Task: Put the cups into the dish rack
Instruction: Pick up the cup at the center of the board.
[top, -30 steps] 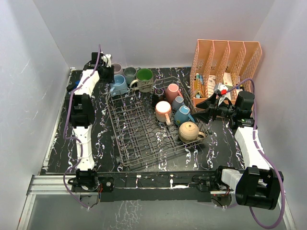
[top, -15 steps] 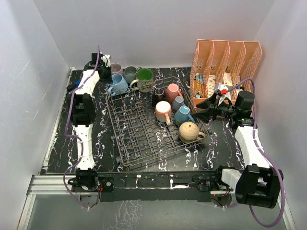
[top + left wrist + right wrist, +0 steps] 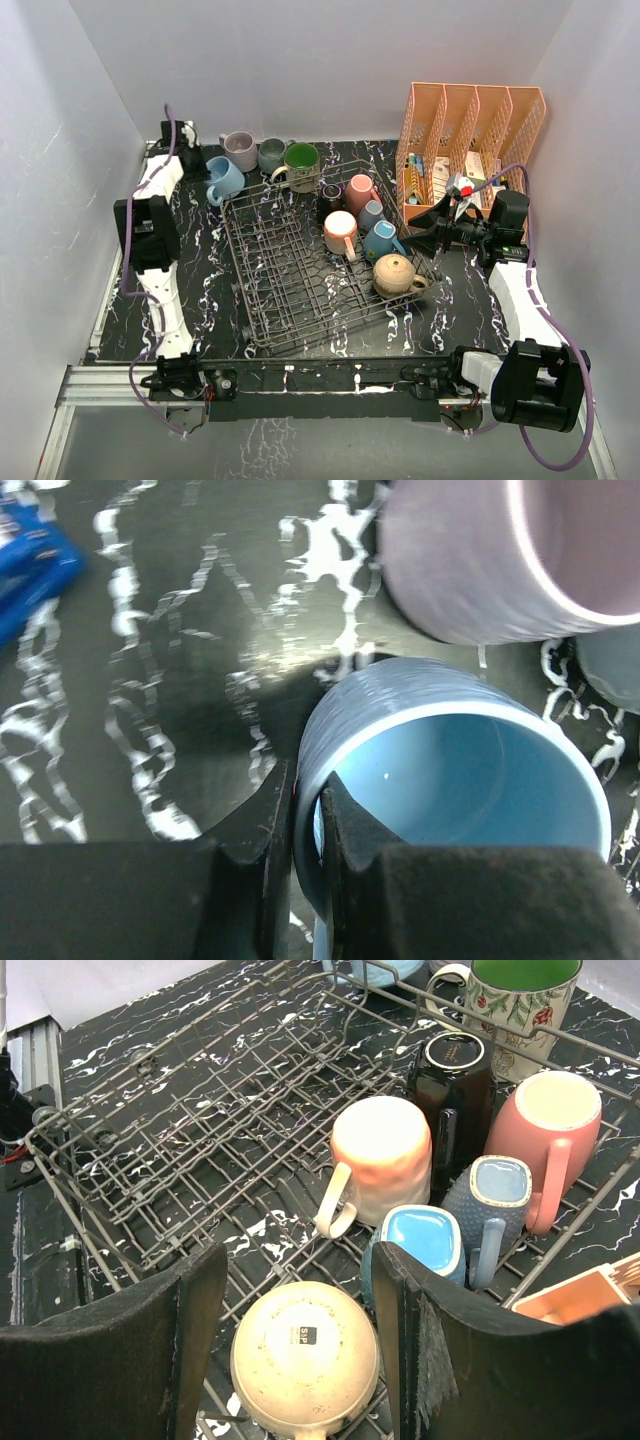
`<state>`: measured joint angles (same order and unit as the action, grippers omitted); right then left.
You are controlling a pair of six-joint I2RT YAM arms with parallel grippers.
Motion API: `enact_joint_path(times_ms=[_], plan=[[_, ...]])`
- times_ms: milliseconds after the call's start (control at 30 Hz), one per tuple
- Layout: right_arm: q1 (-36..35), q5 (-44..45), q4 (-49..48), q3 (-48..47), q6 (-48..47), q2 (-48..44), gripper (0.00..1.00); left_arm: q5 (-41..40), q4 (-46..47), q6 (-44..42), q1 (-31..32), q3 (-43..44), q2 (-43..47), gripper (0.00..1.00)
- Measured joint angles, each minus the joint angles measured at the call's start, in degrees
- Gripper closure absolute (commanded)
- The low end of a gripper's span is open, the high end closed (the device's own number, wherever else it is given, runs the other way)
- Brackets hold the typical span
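The dark wire dish rack (image 3: 290, 285) sits mid-table, and its wires also show in the right wrist view (image 3: 200, 1130). At its right end several cups stand upside down: black (image 3: 455, 1075), pink (image 3: 545, 1120), peach (image 3: 380, 1165), blue-grey (image 3: 495, 1200), teal (image 3: 420, 1250) and cream (image 3: 305, 1355). My left gripper (image 3: 203, 172) is shut on the rim of a light blue cup (image 3: 450, 770), which lies left of the rack's far corner (image 3: 224, 180). A mauve cup (image 3: 240, 150), a grey cup (image 3: 270, 155) and a green-lined cup (image 3: 300, 165) stand behind the rack. My right gripper (image 3: 300, 1350) hangs open above the cream cup.
An orange mesh file organizer (image 3: 470, 140) stands at the back right, close to my right arm. A blue object (image 3: 30, 560) lies on the table by the left wall. White walls enclose the table on three sides.
My left arm has swung left toward the wall, carrying the light blue cup away from the rack's far left corner. The right arm has not moved.
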<state>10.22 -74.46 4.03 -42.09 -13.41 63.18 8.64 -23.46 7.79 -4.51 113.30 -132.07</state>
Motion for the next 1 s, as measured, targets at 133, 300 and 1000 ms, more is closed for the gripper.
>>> enact_joint_path(times_ms=[133, 300, 1000], plan=[[0.0, -0.6, -0.2, 0.5, 0.0, 0.1, 0.38, -1.7, 3.5, 3.7, -3.5, -6.5, 4.8, 1.00], [0.0, -1.2, -0.2, 0.7, -0.1, 0.4, 0.38, -1.2, 12.2, 11.6, -8.2, -18.6, 13.7, 1.00], [1.6, -8.5, 2.2, 1.6, -4.7, 0.4, 0.38, 19.5, 51.5, 46.8, -11.8, -73.7, 68.9, 1.00]])
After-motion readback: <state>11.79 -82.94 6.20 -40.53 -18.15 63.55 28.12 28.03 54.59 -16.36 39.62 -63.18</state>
